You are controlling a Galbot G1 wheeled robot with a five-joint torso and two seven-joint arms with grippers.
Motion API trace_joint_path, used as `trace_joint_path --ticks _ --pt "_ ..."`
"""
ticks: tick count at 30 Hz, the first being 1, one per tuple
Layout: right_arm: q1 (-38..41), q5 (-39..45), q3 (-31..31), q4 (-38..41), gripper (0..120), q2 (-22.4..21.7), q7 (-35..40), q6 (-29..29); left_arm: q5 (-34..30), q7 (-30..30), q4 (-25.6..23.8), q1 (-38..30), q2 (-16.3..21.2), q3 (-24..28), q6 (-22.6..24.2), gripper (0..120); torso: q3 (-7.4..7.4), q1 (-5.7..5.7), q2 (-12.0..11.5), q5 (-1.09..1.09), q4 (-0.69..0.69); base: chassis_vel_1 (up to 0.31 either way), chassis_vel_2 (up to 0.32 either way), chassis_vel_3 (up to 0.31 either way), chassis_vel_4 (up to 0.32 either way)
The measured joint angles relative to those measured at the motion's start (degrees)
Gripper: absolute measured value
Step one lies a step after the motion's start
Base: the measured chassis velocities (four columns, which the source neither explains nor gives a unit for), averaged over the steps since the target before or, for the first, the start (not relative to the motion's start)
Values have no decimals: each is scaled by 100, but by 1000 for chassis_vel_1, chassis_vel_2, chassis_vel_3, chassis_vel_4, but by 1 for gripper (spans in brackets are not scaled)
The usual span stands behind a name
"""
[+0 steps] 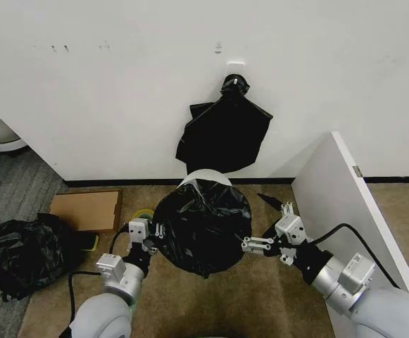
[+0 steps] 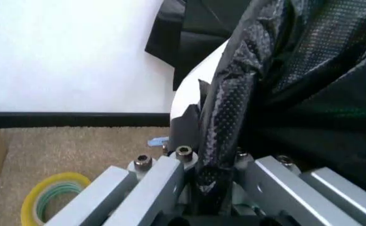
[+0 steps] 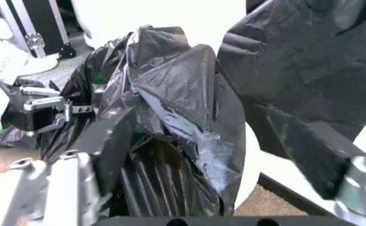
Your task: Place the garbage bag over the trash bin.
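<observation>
Garbage bag (image 1: 203,227) film drapes over the mouth of the trash bin (image 1: 204,177), between the 2 grippers, with only a sliver of white rim showing on the side farthest from them, toward the wall. The left gripper (image 1: 150,234) sits at the bag's left edge; the left wrist view shows its fingers (image 2: 150,181) closed on a twisted fold of black film that rises straight out from between them, with the bin's white wall (image 2: 199,77) just beyond. The right gripper (image 1: 266,243) is at the bag's right edge, and I cannot tell whether its jaws actually pinch the film or merely stand beside it (the right wrist view shows plastic bunched ahead of the fingers, not a clear grip).

Risks, as I judge them: the film is thin and already stretched taut at the left fingers, so a hard outward pull could tear it or let it slip free. If only 1 side is truly held, the loose side may slide into the bin instead of hooking over the rim. The bin looks light, so an uneven tug could tip or drag it toward the yellow tape roll (image 1: 143,215) beside the left gripper.
</observation>
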Motion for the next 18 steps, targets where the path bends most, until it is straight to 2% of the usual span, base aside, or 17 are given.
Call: trace_joint_path --ticks 2,7,11,15,16,18 --pt "96 206 -16 -4 65 -8 53 -67 5 6 0 -1 19 9 -2 0 0 0 0 0 1 0 0 0 0" --pt "194 342 -73 -14 51 -18 73 -132 0 1 -9 1 32 9 -5 0 0 0 0 0 1 0 0 0 0" --pt "193 603 -110 6 31 -13 86 -294 -33 -34 -8 -7 33 12 -4 0 0 0 0 0 0 0 0 0 0" --pt "221 743 -112 13 21 -12 109 -350 -43 -38 -9 -10 30 30 0 0 0 0 0 0 0 0 0 0 0" --pt "268 788 -123 12 14 -19 122 -361 -44 -39 -10 -13 26 53 3 0 0 0 0 0 0 0 0 0 0" --pt "285 805 -129 12 12 -22 129 -362 -44 -39 -11 -14 24 63 4 0 0 0 0 0 0 0 0 0 0"
